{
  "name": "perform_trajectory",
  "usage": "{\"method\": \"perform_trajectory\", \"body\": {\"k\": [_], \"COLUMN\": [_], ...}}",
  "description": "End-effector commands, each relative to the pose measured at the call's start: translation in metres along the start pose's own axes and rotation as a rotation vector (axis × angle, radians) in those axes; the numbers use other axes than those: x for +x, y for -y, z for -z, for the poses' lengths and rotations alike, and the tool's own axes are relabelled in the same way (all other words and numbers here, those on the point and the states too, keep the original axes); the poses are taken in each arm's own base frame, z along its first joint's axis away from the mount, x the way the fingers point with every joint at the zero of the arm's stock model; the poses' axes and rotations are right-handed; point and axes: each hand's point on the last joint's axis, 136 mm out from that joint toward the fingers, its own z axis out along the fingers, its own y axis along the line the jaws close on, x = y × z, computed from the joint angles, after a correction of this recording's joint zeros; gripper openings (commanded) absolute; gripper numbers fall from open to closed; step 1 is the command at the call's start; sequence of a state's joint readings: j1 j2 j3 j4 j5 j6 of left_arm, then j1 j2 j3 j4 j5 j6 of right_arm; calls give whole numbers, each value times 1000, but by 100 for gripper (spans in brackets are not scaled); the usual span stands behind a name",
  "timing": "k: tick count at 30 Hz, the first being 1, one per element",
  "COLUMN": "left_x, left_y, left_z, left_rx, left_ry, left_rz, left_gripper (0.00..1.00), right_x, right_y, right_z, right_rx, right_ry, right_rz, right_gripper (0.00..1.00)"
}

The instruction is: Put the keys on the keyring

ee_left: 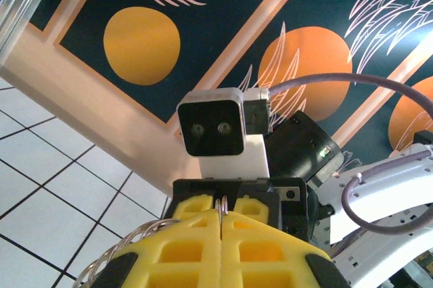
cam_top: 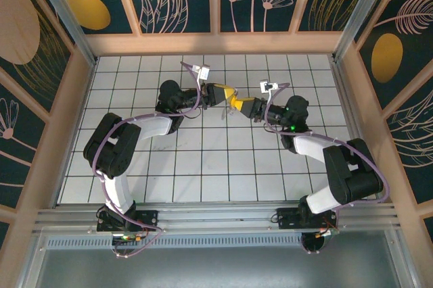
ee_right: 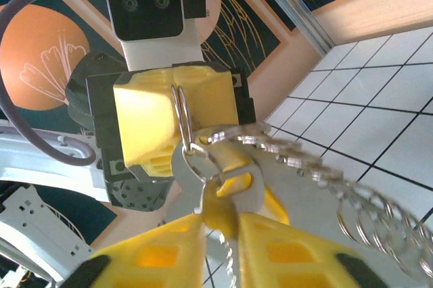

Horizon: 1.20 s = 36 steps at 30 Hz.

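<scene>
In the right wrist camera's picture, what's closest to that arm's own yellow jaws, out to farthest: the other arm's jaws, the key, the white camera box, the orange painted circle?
1. key, between the right gripper's jaws, bottom centre.
2. left gripper, just above, clamping the keyring.
3. camera box, top, behind those jaws.
4. orange circle, far left, in the background.

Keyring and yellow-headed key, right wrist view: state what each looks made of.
Keyring: thin silvery wire with a polished finish, likely steel, since it glints along its curve. Key: dull grey metal, judging by its sheen, with a matte yellow head, probably plastic.
</scene>
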<state>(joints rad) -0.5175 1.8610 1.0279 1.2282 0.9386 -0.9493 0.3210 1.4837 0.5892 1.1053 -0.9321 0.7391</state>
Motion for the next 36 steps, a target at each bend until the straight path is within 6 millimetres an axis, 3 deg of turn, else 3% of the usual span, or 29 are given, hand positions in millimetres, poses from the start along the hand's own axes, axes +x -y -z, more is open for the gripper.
{"method": "perform_trajectory", "body": {"k": [1,7,12,16,20,25,30,36], "left_x": [-18,-17,-18,-21,-25,-31,-27,-26], "left_y": [28,27,27,25,22,20,20,26], "left_z": [0,0,0,2,3,5,5,-1], "left_rx": [55,54,49,34,6,-32,-38,-27], "left_ry": [49,52,60,82,113,171,204,219], "left_rz": [-75,-72,-72,-64,-43,-9,41,66], "left_gripper": [0,0,0,0,0,0,0,0], "right_x": [-3,-3,0,-8,-29,-57,-77,-83], "right_y": [-13,-18,-22,-19,-21,-23,-29,-34], "right_z": [2,-3,-6,6,23,27,23,4], "right_rx": [-29,-49,-58,-10,42,93,77,35], "right_ry": [23,14,-1,35,124,252,334,329], "right_rz": [57,63,69,80,93,66,41,39], "right_gripper": [14,4,3,13,19,33,38,38]}}
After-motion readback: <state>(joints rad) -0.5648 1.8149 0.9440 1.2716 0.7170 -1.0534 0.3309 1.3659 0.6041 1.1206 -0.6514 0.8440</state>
